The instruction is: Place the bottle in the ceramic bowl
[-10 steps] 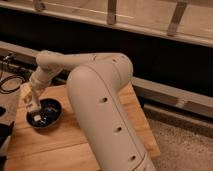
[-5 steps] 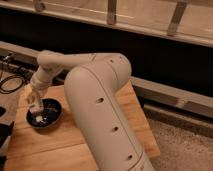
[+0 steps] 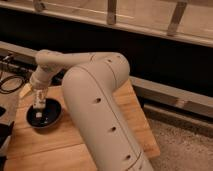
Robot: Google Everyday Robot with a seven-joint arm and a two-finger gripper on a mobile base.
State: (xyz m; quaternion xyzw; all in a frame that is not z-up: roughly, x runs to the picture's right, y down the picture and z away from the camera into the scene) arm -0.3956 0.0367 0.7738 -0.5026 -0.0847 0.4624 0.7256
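You have the gripper (image 3: 39, 102) hanging over the ceramic bowl (image 3: 45, 114), which sits near the left edge of the wooden table (image 3: 60, 145), nearer its far edge than its near one. Compared with a second ago the wrist has hardly moved: then the end of the arm was low over the bowl's hollow, half a second ago it was at about the same height, and now it is still low over the hollow. A pale elongated shape, which I take to be the bottle (image 3: 38, 106), runs down from the gripper toward the inside of the bowl; a small light patch lies on the dark glaze below it. Whether the gripper grasps the bottle or has let it go, I cannot tell, because the tip and the pale shape merge from this angle. If the gripper still holds the bottle, the placing is not yet done and you need to lower it into the hollow before letting go. If it has been let go, the task is as good as finished and you only need to withdraw straight up, clear of the rim. The large arm housing (image 3: 100, 115) hides the right half of the table, so judge the bowl from its left side only
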